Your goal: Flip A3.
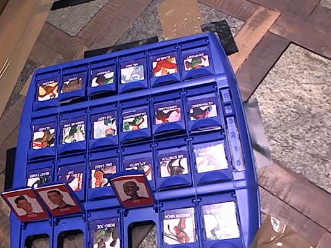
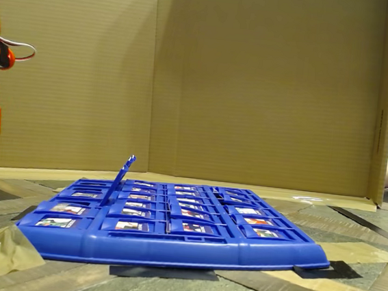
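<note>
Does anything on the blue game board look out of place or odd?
Yes. On the blue board, three red-framed portrait tiles stand raised at the lower left, including the LEO tile, above open slots, while the other tiles lie flat. Nothing looks damaged.

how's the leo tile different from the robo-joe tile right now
In the overhead view the LEO tile stands raised, its slot below open; the ROBO-JOE tile lies flat in its slot. LEO shows a red-framed portrait, ROBO-JOE a blue-framed cartoon. Both sit on the blue board, each captioned.
</note>
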